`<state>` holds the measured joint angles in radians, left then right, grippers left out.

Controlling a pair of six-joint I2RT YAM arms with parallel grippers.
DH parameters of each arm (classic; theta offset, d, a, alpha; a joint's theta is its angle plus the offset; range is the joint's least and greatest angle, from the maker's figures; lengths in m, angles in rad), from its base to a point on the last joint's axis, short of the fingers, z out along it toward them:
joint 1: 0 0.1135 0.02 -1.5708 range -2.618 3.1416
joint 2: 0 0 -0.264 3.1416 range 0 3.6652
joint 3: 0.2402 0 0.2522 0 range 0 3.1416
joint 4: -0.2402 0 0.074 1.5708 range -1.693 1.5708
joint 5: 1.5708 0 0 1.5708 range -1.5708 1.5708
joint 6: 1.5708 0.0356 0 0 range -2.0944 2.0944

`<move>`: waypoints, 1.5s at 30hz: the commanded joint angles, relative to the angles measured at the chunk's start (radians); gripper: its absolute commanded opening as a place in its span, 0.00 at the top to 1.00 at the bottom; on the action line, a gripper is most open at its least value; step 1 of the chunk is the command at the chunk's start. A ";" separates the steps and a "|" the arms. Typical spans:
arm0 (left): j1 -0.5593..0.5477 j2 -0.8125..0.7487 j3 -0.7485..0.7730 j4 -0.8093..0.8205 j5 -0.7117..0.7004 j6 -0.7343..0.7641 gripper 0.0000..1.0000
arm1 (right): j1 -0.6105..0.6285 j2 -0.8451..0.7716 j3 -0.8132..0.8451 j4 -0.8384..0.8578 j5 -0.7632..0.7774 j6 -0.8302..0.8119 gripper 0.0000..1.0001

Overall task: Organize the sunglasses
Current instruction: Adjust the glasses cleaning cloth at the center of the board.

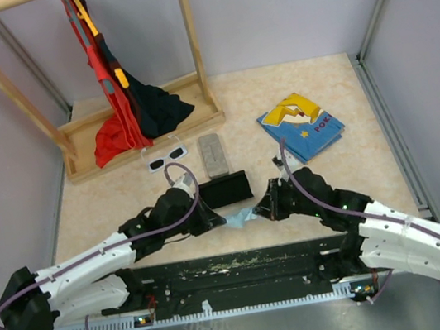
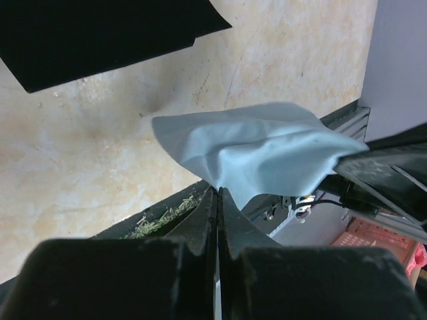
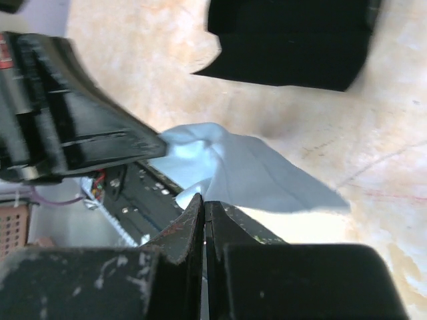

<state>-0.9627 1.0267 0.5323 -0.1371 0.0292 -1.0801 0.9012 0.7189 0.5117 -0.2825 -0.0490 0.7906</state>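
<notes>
Pale marbled bench (image 1: 333, 189) between lilac walls. Well behind the black case (image 1: 224, 189), to its left: wooden rack (image 1: 149, 141) hung with red and black clothes. Behind it to the right: blue book (image 1: 301, 127). Just behind it: grey case (image 1: 214, 154). Behind it, slightly left: white sunglasses (image 1: 168, 156), flat on the bench. Just in front: light-blue cloth (image 2: 260, 150), pinched at opposite ends by left hand (image 2: 217, 193) and right hand (image 3: 203, 200), both closed on it.

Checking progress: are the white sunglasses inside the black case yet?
No, the white sunglasses lie on the table beside the grey case, apart from the black case.
</notes>
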 commanded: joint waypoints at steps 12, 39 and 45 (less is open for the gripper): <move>0.060 0.045 0.093 0.068 -0.029 0.188 0.99 | -0.132 0.114 -0.052 0.235 -0.120 -0.042 1.00; -0.051 -0.045 -0.204 0.170 -0.028 0.051 0.99 | -0.129 -0.019 -0.233 0.194 -0.181 0.100 1.00; -0.025 -0.027 -0.062 0.145 -0.156 0.133 0.99 | -0.134 0.063 -0.086 0.162 -0.046 0.042 1.00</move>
<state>-1.0077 0.9947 0.3592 0.0227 -0.0257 -1.0122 0.7753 0.7380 0.2939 -0.1387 -0.2016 0.8761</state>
